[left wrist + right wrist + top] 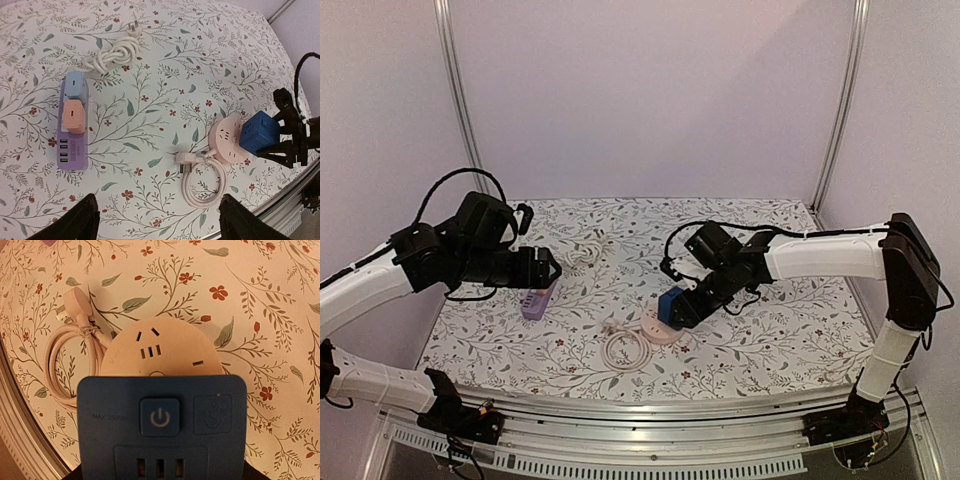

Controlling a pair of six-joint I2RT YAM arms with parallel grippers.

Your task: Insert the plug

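Near table edge: coiled pink cord. Just beyond, round pink socket. Blue cube plug overlaps its far-right rim, clamped in right gripper; seating unclear. Toward left edge: left gripper, fingers apart, above purple power strip. Farthest: knotted white cord.

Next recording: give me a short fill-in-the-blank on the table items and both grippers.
1. The right gripper holds a ____ cube.
2. The pink socket is ____ in shape.
3. The purple power strip carries ____ adapters.
4. The left gripper is ____, holding nothing.
Missing words: blue; round; two; open.
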